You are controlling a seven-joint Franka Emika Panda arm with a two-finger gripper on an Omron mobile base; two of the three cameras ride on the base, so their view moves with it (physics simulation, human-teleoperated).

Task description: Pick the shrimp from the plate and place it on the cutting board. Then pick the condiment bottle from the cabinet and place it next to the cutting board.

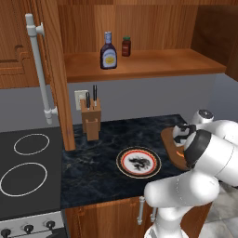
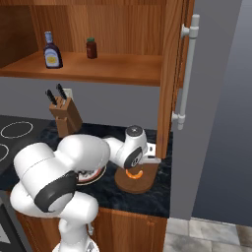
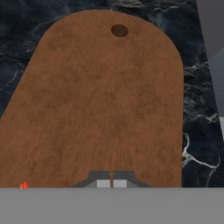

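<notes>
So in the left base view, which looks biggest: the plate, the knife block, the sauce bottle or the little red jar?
Largest to smallest as they look:
1. plate
2. knife block
3. sauce bottle
4. red jar
The bottle and jar stand farther back, so they look smaller than they are.

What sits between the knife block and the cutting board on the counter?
The plate, with no shrimp on it, in the left base view; bare dark counter otherwise.

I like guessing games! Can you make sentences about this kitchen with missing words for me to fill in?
The condiment bottle stands on the shelf beside a small red ___.
The knife block holds ___ knives.
The cutting board has one round ___ near its end.
Missing words: jar; two; hole.
</notes>
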